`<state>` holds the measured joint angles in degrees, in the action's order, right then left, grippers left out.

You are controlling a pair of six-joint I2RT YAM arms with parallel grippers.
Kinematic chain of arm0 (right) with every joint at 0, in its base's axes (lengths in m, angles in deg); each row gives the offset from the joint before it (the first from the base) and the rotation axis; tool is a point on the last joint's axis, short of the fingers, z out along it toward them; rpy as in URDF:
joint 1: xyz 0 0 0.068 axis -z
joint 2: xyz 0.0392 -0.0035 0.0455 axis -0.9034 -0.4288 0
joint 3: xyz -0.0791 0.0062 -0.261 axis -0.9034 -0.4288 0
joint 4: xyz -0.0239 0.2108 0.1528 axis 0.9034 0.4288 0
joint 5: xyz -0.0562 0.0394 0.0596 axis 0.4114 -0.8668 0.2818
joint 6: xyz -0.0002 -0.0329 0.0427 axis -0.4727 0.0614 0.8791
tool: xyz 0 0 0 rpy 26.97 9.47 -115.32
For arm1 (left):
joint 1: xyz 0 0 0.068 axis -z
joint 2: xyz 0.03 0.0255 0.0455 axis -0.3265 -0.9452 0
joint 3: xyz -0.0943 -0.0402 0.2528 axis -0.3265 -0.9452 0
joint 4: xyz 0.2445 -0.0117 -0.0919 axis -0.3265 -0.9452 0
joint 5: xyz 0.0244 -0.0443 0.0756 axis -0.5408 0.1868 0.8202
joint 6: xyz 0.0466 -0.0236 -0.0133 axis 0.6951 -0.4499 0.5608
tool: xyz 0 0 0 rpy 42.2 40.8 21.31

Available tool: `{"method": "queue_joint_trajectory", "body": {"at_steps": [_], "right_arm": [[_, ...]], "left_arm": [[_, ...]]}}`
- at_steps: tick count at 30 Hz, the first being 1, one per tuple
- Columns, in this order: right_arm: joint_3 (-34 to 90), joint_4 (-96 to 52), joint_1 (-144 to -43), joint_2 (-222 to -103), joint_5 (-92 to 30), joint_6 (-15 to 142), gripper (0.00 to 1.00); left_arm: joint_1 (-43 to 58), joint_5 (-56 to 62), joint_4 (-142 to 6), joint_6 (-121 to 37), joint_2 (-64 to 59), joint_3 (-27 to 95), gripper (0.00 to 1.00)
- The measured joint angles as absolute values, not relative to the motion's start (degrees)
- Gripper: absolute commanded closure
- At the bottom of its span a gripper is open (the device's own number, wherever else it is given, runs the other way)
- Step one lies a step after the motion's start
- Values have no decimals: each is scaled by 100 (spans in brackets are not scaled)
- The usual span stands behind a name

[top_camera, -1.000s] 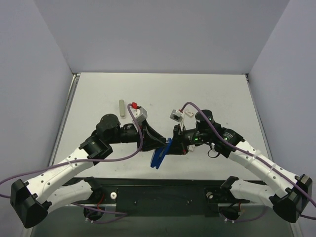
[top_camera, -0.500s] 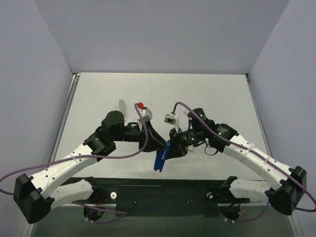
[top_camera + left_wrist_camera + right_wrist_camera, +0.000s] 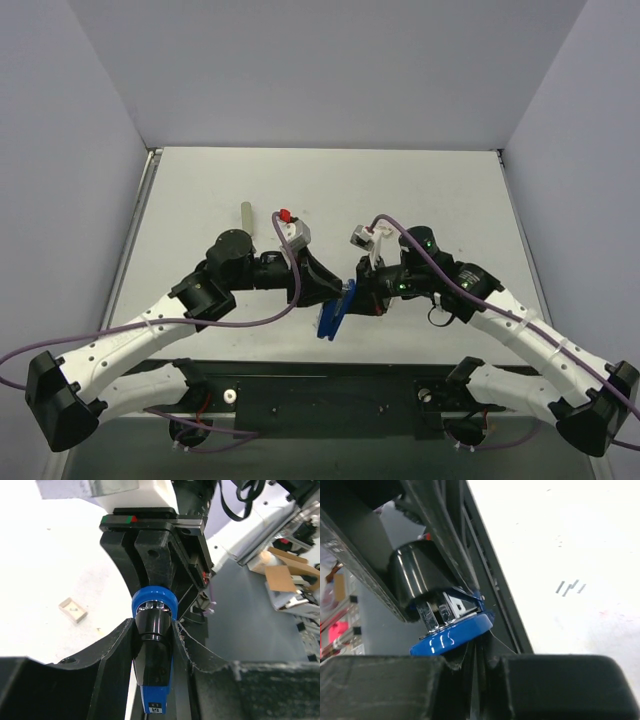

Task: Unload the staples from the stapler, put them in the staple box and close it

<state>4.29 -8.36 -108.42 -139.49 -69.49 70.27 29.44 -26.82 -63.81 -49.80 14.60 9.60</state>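
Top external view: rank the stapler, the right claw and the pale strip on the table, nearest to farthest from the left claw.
1. Stapler, gripped in the left claw itself.
2. Right claw, just to its right, on the same stapler.
3. Pale strip, lying far back-left, well apart.

Left end effector [image 3: 328,298] and right end effector [image 3: 354,294], both closed, tip to tip.

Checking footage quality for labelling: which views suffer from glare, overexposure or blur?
Top external: evenly lit, sharp, the stapler clear. Left wrist: table blown out white, glare on the stapler's black part, left gripper's fingers dark. Right wrist: table overexposed, highlights on blue shell, right gripper's fingers dark and blurred.
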Motion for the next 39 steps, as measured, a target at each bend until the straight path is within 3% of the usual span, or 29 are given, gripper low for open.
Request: {"method": "queue_joint_trajectory", "body": {"at_steps": [13,24,30,39], "right_arm": [[-141,-1332,-10512,-12843,-5078,7198,64],[-318,-1349,-10475,-12624,-3591,7495,53],[-535,-1496,-10475,-12865,-3006,7873,52],[-913,-1972,-10484,-13155,-3095,8118,52]], "left_arm": [[3241,-1054,-7213,-4740,1355,1266,100],[3035,1282,-8162,-4609,288,2118,100],[2310,1755,-8295,-4620,-442,2468,100],[1663,2288,-8378,-4534,-1963,3329,100]]}}
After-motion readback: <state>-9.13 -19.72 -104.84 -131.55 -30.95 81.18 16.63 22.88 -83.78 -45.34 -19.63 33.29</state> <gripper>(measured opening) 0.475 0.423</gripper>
